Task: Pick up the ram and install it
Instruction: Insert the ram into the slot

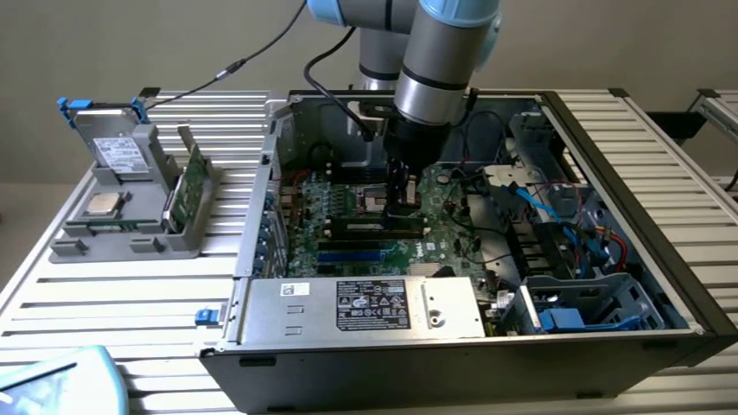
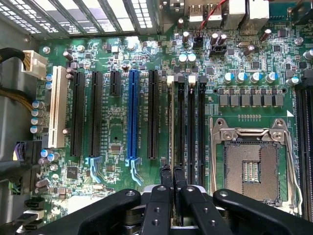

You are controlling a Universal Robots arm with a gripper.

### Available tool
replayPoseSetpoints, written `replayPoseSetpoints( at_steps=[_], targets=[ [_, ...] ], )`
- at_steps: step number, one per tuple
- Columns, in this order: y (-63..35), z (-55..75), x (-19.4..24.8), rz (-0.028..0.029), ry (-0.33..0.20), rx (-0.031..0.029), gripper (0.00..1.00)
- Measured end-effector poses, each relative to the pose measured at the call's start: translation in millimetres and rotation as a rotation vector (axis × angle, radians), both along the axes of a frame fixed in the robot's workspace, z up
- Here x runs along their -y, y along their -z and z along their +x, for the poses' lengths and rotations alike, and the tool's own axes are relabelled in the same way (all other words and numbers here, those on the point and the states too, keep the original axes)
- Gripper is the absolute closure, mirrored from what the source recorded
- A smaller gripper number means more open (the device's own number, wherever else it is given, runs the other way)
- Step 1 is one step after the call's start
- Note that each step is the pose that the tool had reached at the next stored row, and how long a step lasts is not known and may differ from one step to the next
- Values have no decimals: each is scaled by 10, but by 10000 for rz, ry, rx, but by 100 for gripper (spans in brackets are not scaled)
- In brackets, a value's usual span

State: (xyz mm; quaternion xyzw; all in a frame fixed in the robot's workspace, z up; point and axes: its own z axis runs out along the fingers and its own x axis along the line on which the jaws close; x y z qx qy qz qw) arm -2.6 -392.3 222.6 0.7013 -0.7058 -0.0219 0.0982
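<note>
The arm (image 1: 444, 60) reaches down into the open computer case (image 1: 461, 372) — its gripper (image 1: 403, 206) low over the motherboard (image 1: 317, 216).

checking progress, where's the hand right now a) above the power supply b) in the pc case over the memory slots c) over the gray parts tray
b, the hand is shut on the ram above the memory slots, beside the empty cpu socket.

There was one robot arm (image 1: 444, 52) with one gripper (image 1: 403, 206). One open computer case (image 1: 645, 173) held one motherboard (image 2: 117, 132), one processor socket (image 2: 252, 169), one power supply (image 1: 358, 304) and one ram (image 2: 170, 127). Among the expansion slots were one white slot (image 2: 57, 107) and one blue slot (image 2: 132, 115). One grey holder (image 1: 81, 246) stood at the exterior view's left.
</note>
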Motion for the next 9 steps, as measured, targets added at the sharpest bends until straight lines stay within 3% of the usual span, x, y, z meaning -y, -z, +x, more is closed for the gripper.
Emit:
replayPoseSetpoints(
  at_steps=[9],
  targets=[
    [3,-4,-3,-27,0,0,87]
  ],
)
